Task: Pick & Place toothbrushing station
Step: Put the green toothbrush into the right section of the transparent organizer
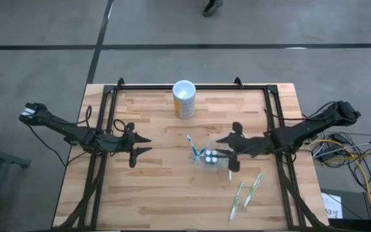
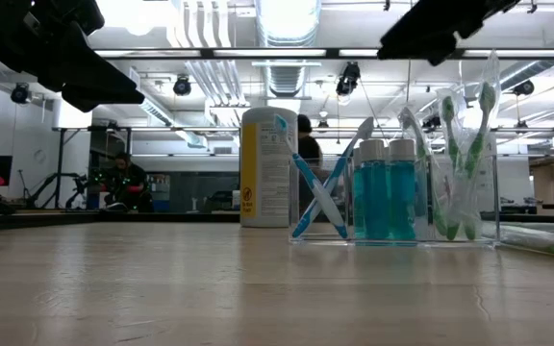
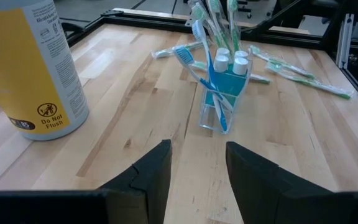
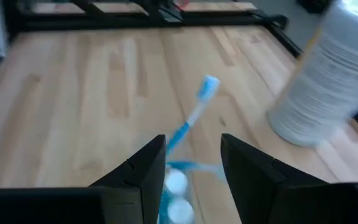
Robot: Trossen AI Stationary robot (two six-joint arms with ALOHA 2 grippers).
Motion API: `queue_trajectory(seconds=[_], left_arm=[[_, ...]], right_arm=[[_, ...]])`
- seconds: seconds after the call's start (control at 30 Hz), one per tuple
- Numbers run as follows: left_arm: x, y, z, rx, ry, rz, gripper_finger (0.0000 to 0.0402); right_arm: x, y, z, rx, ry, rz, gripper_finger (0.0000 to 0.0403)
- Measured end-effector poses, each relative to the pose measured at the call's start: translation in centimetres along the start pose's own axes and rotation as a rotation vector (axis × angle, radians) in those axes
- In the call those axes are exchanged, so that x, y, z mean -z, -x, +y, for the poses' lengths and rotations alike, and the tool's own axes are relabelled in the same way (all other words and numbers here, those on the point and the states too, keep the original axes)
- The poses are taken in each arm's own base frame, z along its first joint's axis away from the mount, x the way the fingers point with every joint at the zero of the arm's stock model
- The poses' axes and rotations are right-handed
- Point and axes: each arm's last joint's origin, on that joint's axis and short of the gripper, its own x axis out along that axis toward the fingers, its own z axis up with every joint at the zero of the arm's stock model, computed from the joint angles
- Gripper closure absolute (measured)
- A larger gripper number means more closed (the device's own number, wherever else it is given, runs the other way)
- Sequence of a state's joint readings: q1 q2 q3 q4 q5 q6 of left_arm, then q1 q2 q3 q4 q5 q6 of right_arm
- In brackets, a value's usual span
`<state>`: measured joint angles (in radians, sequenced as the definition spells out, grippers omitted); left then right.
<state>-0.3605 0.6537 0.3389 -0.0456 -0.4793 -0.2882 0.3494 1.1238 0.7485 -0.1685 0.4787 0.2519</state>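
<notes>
The toothbrushing station (image 1: 208,157) is a small clear holder standing on its base on the wooden table, right of centre. It holds four blue bottles with white caps (image 3: 229,62), crossed blue toothbrushes (image 2: 320,192) and green ones (image 2: 465,144). My right gripper (image 4: 193,162) hangs open just above the station's right side, fingers clear of it; the low view shows it (image 2: 436,34) over the brush heads. My left gripper (image 1: 148,144) waits open at mid-left, pointing toward the station (image 3: 222,93).
A tall yellow canister with a white top (image 1: 184,98) stands at the far middle of the table. Loose green toothbrushes (image 1: 245,193) lie near the front right. A black frame (image 1: 192,87) runs along the table's far edge and sides.
</notes>
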Motion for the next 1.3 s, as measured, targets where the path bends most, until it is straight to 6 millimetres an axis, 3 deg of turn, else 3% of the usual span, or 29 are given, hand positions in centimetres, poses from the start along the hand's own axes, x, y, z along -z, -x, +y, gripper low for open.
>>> queue_trajectory(seconds=[0.2,0.5,0.7,0.87,1.0,1.3], left_arm=[[0.0,0.0,0.0,0.000,0.000,0.000,0.0244],[0.0,0.0,0.0,0.000,0.000,0.000,0.0244],[0.0,0.0,0.0,0.000,0.000,0.000,0.0244],[0.0,0.0,0.0,0.000,0.000,0.000,0.0244],[0.0,0.0,0.0,0.000,0.000,0.000,0.0244],[0.0,0.0,0.0,0.000,0.000,0.000,0.0244]], right_arm=[[0.9,2.3,-0.8,0.115,-0.035,0.060,0.0252],[2.0,6.0,-2.0,0.152,-0.106,0.110,0.0246],[2.8,7.4,-3.4,0.261,-0.194,0.119,0.0245],[3.3,7.8,-4.3,0.398,-0.197,0.108,0.0245],[3.6,7.7,-5.3,0.478,-0.317,0.127,0.0245],[3.3,5.9,-7.8,0.576,-0.506,0.208,0.0245]])
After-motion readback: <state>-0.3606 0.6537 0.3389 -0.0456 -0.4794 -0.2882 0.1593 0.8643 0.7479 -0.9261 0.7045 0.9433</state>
